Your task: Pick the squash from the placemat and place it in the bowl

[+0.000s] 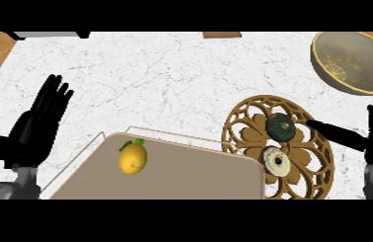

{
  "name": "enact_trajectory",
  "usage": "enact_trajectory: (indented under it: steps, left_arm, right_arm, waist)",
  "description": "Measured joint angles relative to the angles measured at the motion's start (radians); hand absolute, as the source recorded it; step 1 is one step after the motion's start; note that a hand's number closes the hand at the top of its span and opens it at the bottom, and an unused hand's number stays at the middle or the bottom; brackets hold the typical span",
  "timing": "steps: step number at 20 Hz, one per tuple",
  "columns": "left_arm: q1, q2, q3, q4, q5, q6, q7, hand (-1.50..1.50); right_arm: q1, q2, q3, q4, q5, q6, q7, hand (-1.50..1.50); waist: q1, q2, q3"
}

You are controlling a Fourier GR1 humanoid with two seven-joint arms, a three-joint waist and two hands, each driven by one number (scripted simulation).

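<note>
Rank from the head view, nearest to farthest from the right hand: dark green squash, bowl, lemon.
From the right hand, at the right edge:
1. dark green squash, just left of its fingertips, on the round gold placemat.
2. bowl, above the hand at the top right corner.
3. lemon, far left on the beige tray.

Bare counter (167, 73) spreads from nine o'clock through twelve to about two, giving a robot hand open passage there. At one to two o'clock the bowl (348, 62) blocks the far corner. The carved placemat (251, 122) at four o'clock carries a dark squash (279, 127) and a pale round item (277, 160). A tray (189, 172) holding a lemon (132, 157) fills six o'clock.
</note>
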Motion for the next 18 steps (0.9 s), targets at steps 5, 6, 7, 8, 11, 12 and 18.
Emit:
enact_trajectory:
  steps: [5,6,7,8,11,12,18]
  left_arm:
    - [-0.033,-0.023,0.005,-0.021,0.022,-0.02,-0.009,0.0]
    - [-0.035,-0.026,0.007,-0.02,0.024,-0.023,-0.01,0.0]
    - [-0.039,-0.029,0.006,-0.024,0.027,-0.024,-0.006,0.0]
    - [-0.042,-0.03,0.007,-0.023,0.026,-0.027,-0.008,0.0]
    - [-0.047,-0.03,0.006,-0.026,0.029,-0.038,-0.007,0.0]
    - [-0.052,-0.027,0.009,-0.026,0.031,-0.041,-0.003,0.0]
    - [-0.075,-0.035,0.003,-0.015,0.034,-0.056,-0.002,0.0]
  right_arm:
    - [-0.008,-0.073,0.017,0.029,0.224,-0.2,0.191,-1.5]
    - [-0.012,-0.106,0.029,0.024,0.262,-0.196,0.254,-1.5]
    - [-0.027,-0.14,0.042,0.03,0.294,-0.178,0.316,-1.5]
    - [-0.042,-0.176,0.054,0.03,0.314,-0.144,0.38,-1.5]
    - [-0.073,-0.268,0.092,0.031,0.301,0.026,0.538,-1.5]
    - [-0.081,-0.292,0.11,0.032,0.283,0.093,0.583,-1.5]
    - [-0.163,-0.355,0.201,0.013,0.084,0.473,0.82,-1.5]
  waist:
    - [0.029,-0.001,0.005]
    - [0.032,-0.001,0.005]
    - [0.038,-0.001,0.005]
    - [0.041,-0.001,0.005]
    - [0.053,0.0,0.004]
    - [0.058,0.001,0.004]
    - [0.081,0.005,0.004]
